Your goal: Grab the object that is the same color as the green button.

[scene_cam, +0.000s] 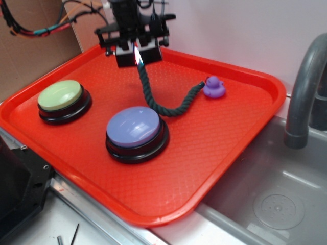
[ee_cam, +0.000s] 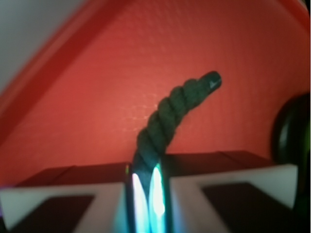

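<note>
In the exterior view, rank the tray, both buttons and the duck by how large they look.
1. Red tray, by far the largest.
2. Purple button and green button: they look like the same model; the purple one looks bigger only because it sits nearer the camera, but by looks it ranks above the green one.
3. Purple duck, smallest.

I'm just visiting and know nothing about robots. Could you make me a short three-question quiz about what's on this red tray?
1. True or false: the hand is shut on the dark green rope.
2. What touches the rope's far end? A) purple duck B) green button C) faucet
3. Which is nearer the tray's front edge: the purple button or the green one?

Key: 1 true; 2 A; 3 purple button.
</note>
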